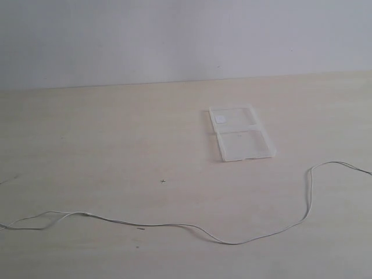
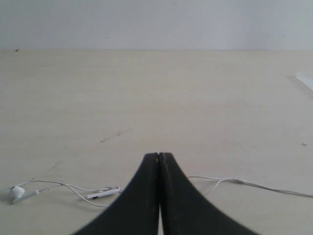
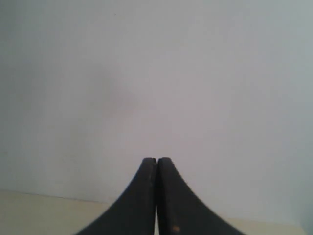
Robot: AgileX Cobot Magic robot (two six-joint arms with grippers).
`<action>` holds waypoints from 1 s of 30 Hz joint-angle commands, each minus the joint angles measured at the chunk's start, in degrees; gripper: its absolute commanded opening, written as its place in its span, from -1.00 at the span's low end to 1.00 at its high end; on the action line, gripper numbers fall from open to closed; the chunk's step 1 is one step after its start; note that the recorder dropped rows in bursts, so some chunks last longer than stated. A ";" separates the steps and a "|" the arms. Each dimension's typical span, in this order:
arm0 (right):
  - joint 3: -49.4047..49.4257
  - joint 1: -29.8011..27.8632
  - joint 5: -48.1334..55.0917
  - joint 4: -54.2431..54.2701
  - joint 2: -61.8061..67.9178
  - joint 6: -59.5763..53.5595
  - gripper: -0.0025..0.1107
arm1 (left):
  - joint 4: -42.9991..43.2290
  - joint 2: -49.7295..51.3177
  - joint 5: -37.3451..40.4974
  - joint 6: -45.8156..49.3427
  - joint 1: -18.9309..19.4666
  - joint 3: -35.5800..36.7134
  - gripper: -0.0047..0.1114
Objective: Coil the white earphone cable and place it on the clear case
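Fingers, two pairs, both pressed fully together. The left fingers (image 2: pixel 152 161) meet tip to tip with no gap and grip nothing. They hang over the desk (image 1: pixel 87 133), and the cable (image 1: pixel 174 225) passes out of sight behind them, but they do not touch it. The right fingers (image 3: pixel 150 164) are likewise closed flat against each other and empty, seen against the pale wall (image 1: pixel 174 40) with only a strip of desk below.

One white cable lies uncoiled along the near part of the desk. It runs from the left edge in a shallow sag past the middle, then rises in a bend at the right and leaves at the right edge. Near the left edge it divides into two strands. The left wrist view shows one earbud (image 2: pixel 17 192) at the end of a strand and one small inline piece (image 2: pixel 100 194) just beside the closed fingers.

One clear case (image 1: pixel 241 132) lies open and flat, far and right of the middle, well apart from the cable. Its two halves sit one beyond the other. One white square patch (image 1: pixel 221 118) marks the far half, at its left side.
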 commanded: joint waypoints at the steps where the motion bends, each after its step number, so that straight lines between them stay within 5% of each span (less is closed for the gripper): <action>1: -0.79 -0.39 -3.72 6.62 2.50 2.52 -0.96 | 0.09 -0.39 -0.49 -0.30 0.12 0.15 -0.92; 9: -1.69 -0.39 0.55 12.04 9.90 2.88 -0.96 | 0.09 -0.39 -0.49 -0.30 0.12 0.15 -0.92; 15: -25.55 5.18 43.08 18.37 34.29 -35.52 -0.96 | 0.09 -0.39 -0.49 -0.30 0.12 0.15 -0.92; 22: -49.26 13.88 69.02 10.95 56.76 -33.54 -0.96 | 0.09 -0.39 -0.49 -0.30 0.12 0.15 -0.92; 26: -57.27 20.12 70.52 2.23 67.83 -25.69 -0.83 | 0.09 -0.39 -0.49 -0.30 0.12 0.15 -0.92; 30: -57.89 24.90 70.52 1.82 73.38 -27.55 -0.50 | 0.09 -0.39 -0.49 -0.30 0.12 0.15 -0.92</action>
